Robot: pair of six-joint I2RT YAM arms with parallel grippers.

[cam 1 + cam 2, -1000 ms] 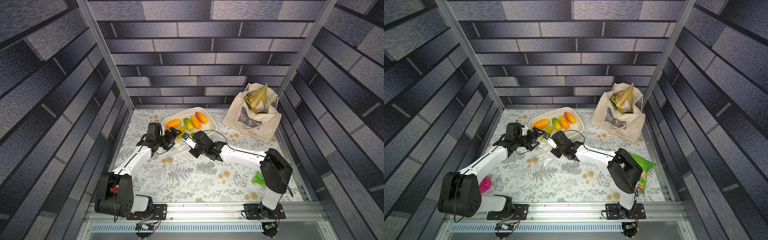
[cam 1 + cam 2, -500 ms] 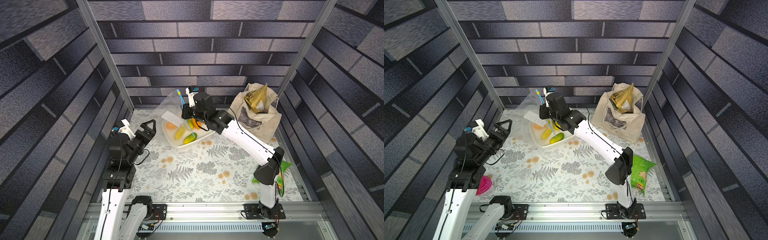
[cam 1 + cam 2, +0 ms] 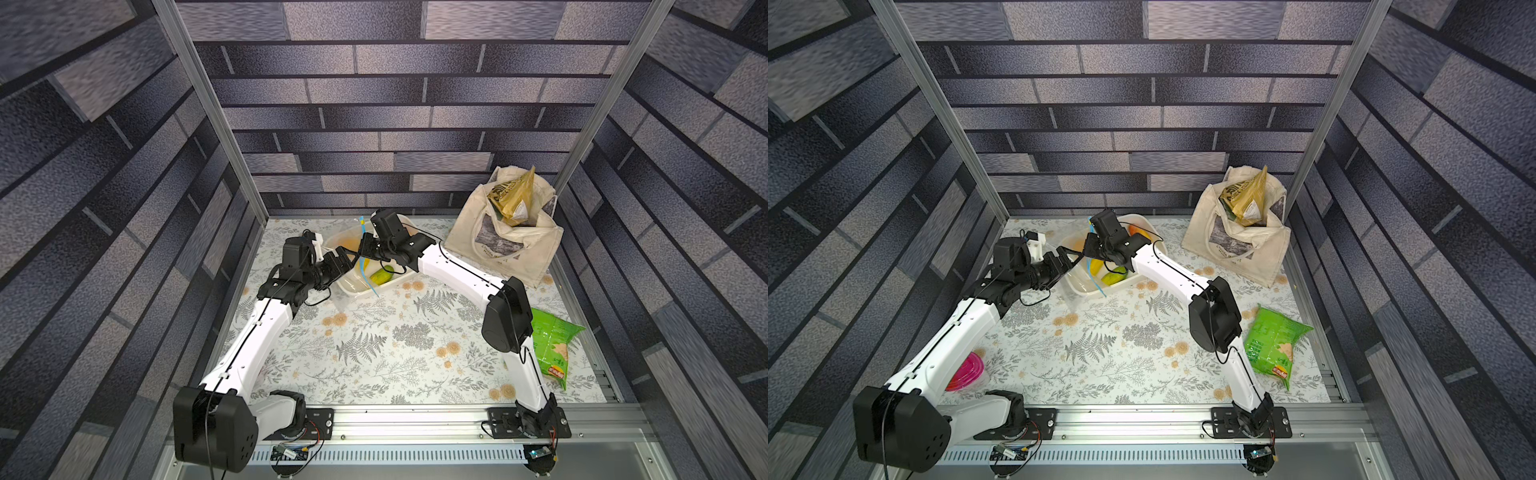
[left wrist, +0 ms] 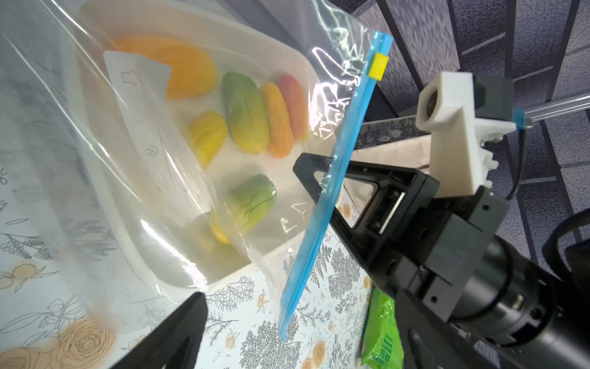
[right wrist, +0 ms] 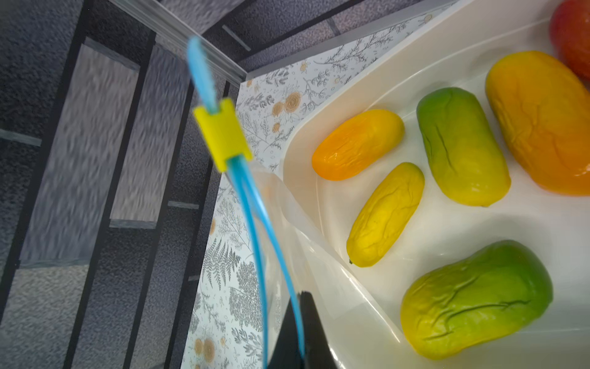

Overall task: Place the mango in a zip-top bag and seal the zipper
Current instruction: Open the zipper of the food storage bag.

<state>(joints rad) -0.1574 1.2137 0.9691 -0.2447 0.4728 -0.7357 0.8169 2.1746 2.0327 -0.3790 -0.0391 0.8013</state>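
The task is at an early stage: no fruit is in the zip-top bag (image 4: 105,179) yet, and both the loading and the sealing are left to do. The right gripper (image 3: 366,249) is clamped on the zipper (image 4: 346,140) and holds the bag off the table in the upper middle of both top views, so that the film hangs in front of the near-left edge of the white tray (image 3: 353,291). The left gripper (image 3: 347,257) sits just beside the bag with its jaws spread and nothing between them; I judge it is about to take the other lip of the mouth. The mangoes (image 5: 459,147) all lie in the tray, 6 of them in the right wrist view: 2 orange, 1 yellow, 2 green fading to yellow and 1 red at the upper right corner of the frame. In the left wrist view they show only through the clear plastic, behind the bag and not inside it. The bag is transparent, crinkly and glossy, with a white printed panel on one face. Its light-blue strip runs diagonally down the frame there, with the yellow slider (image 5: 222,134) near the top end; in the right wrist view the 2 blue tracks part below the slider, so the mouth looks at least partly open
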